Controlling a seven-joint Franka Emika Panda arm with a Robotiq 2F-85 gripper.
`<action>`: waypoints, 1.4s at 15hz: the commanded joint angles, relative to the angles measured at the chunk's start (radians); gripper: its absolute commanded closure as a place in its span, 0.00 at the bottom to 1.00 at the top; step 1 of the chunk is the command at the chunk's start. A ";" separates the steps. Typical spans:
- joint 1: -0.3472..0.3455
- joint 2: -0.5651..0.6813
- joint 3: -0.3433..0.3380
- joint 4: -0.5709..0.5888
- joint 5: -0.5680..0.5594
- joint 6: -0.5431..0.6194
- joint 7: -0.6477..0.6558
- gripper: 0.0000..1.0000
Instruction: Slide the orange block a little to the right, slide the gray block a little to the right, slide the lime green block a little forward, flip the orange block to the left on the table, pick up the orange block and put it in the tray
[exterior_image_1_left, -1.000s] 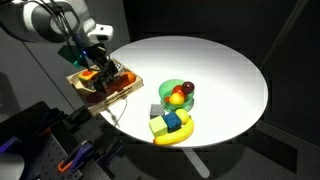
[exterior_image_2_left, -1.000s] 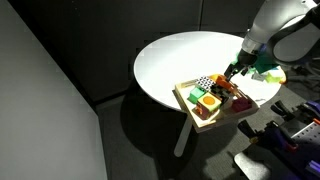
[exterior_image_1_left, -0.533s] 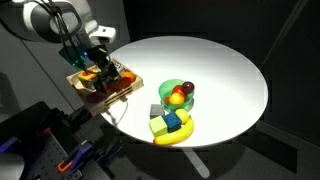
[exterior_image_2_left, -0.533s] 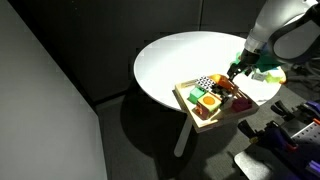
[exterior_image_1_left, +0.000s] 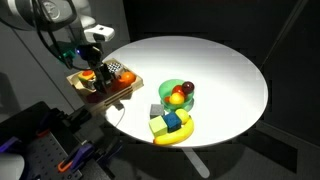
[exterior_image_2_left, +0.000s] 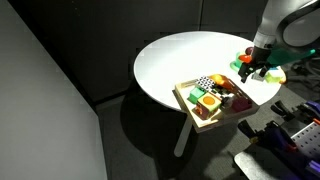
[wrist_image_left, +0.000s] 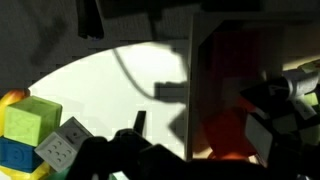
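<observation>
One round white surface fills both exterior views. The Panda arm reaches in over its 9 o'clock edge, where the tan tray sits at the rim, crowded with small items. A green bowl of fruit stands near the middle, toward 6 o'clock, and a banana curves along the 6 o'clock rim. The gripper hangs above the tray with its jaws spread, pinching nothing. The orange block lies inside the tray, at its outer end. The gray block, the lime green block and a blue block cluster just beside the banana, well apart from the tray
</observation>
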 joint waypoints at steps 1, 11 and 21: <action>-0.032 -0.113 0.033 -0.025 -0.003 -0.160 0.036 0.00; -0.050 -0.276 0.072 -0.045 -0.013 -0.431 -0.082 0.00; -0.053 -0.272 0.083 -0.044 0.006 -0.421 -0.124 0.00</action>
